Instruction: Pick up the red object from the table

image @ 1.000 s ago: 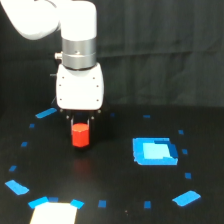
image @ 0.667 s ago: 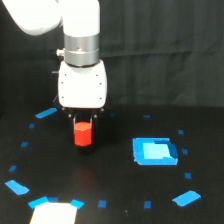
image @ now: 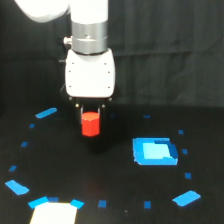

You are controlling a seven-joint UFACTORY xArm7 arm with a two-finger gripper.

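Red cylinder in the claw
The claw (image: pixel 90 111) is closed around the upright red cylinder (image: pixel 90 124), above the black desk (image: pixel 100 175), left of the blue square patch (image: pixel 155 151)

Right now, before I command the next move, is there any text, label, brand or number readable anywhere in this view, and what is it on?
None: no readable text, number or sign in the exterior view.
The white gripper body: plain, no brand visible.
The red object: plain and smooth.
The blue square patch and the blue tape pieces on the table: bare colour.
The pale rectangle: blank as far as the blur allows.
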